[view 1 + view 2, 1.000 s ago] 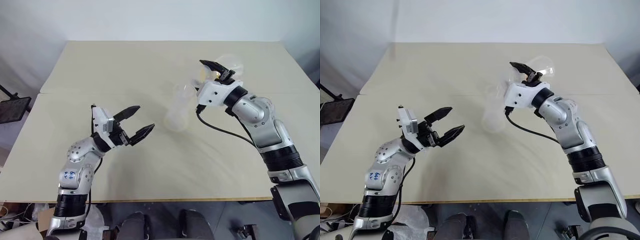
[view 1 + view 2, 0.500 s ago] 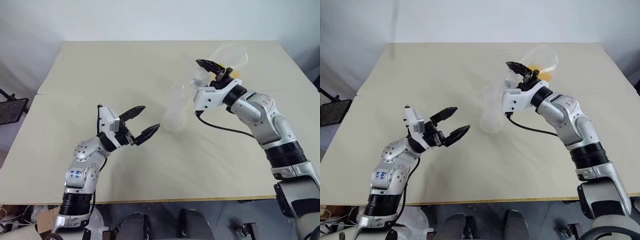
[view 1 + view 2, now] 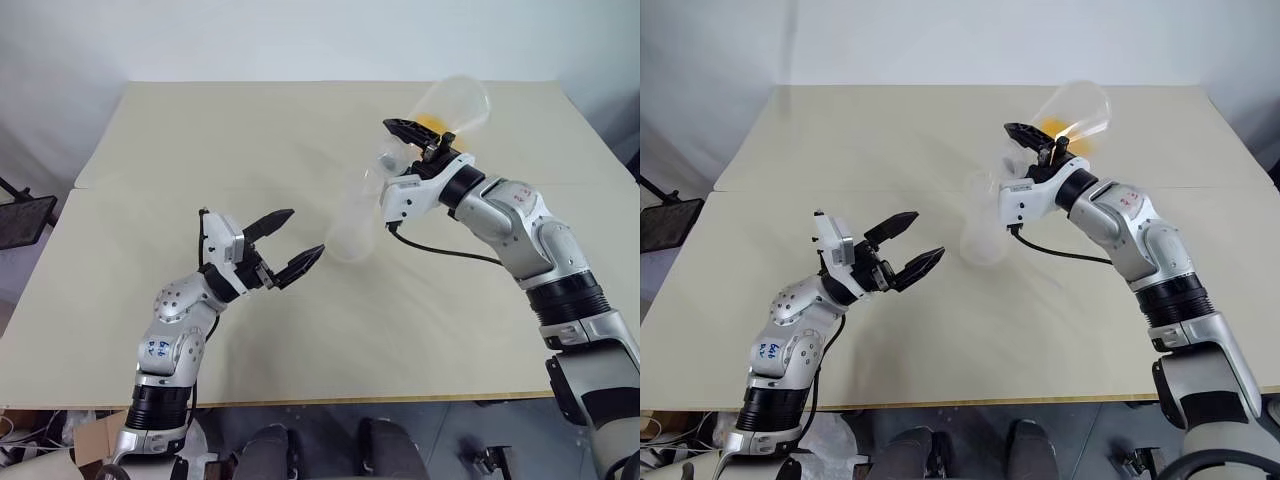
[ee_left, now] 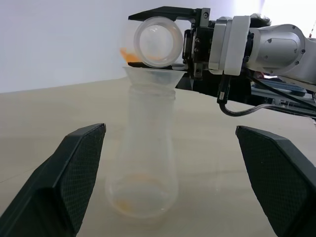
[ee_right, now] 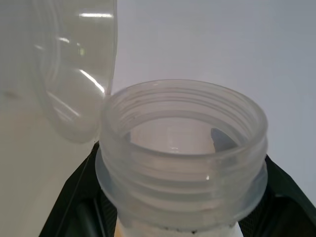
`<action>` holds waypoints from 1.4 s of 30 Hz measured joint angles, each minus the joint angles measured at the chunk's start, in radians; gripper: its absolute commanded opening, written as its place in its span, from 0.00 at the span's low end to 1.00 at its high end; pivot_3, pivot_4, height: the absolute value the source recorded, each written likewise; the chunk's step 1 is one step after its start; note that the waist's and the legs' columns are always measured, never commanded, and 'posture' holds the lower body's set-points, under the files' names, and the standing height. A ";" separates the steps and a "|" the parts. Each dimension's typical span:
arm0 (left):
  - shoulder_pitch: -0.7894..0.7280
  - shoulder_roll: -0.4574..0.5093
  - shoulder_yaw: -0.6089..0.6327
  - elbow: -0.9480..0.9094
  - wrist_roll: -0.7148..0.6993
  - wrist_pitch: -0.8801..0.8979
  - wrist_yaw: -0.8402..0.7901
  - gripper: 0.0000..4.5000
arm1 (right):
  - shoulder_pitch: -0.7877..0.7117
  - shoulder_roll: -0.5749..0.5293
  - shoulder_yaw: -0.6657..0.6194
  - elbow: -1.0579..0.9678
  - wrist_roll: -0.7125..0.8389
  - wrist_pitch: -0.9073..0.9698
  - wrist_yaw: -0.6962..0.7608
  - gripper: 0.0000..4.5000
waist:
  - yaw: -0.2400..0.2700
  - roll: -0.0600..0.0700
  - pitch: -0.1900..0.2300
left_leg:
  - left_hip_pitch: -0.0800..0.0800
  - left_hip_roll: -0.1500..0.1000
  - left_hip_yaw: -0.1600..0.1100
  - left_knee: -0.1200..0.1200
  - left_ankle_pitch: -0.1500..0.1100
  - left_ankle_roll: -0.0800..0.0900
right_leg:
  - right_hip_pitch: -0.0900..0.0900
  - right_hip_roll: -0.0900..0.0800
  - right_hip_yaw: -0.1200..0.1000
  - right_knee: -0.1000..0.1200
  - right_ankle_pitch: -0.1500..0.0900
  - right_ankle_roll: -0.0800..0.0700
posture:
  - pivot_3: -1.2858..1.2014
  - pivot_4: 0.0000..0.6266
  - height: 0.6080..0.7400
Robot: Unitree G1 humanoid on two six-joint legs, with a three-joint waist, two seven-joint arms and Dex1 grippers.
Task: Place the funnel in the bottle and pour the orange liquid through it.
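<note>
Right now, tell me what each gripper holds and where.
Right gripper clamps the tipped flask by its threaded neck; left gripper is open, holding nothing.

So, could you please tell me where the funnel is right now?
The funnel sits in the mouth of the bottle mid-table, just below the tilted flask held by the right end effector.

Head pair overlooks table (image 3: 250,130); wrist cameras sit close.

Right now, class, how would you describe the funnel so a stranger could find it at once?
On the beige table a clear bottle stands near the middle. The funnel sits in its neck: a small clear cone flaring wider than the mouth, just below the tipped flask in the right gripper.
</note>
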 measured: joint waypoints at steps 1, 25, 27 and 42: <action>0.000 -0.002 -0.002 0.000 0.001 0.000 0.000 1.00 | 0.000 0.000 0.000 0.000 -0.003 0.000 -0.002 0.55 | 0.000 0.000 0.000 | 0.000 0.000 0.000 0.000 0.000 0.000 | 0.000 0.000 0.000 0.000 0.000 0.000 | 0.52 0.24 1.00; 0.031 -0.018 -0.032 -0.013 0.011 0.000 0.031 1.00 | -0.021 0.000 0.010 0.029 -0.109 -0.047 -0.094 0.55 | 0.000 0.000 0.000 | 0.000 0.000 0.000 0.000 0.000 0.000 | 0.000 0.000 0.000 0.000 0.000 0.000 | 0.52 0.24 1.00; 0.034 -0.019 -0.034 -0.014 0.011 0.000 0.032 1.00 | -0.021 0.000 0.010 0.034 -0.111 -0.062 -0.104 0.55 | 0.000 0.000 0.000 | 0.000 0.000 0.000 0.000 0.000 0.000 | 0.000 0.000 0.000 0.000 0.000 0.000 | 0.52 0.24 1.00; 0.047 -0.028 -0.036 -0.035 0.012 -0.001 0.043 1.00 | -0.024 0.000 0.011 0.051 -0.146 -0.077 -0.130 0.55 | 0.000 0.000 0.000 | 0.000 0.000 0.000 0.000 0.000 0.000 | 0.000 0.000 0.000 0.000 0.000 0.000 | 0.52 0.24 1.00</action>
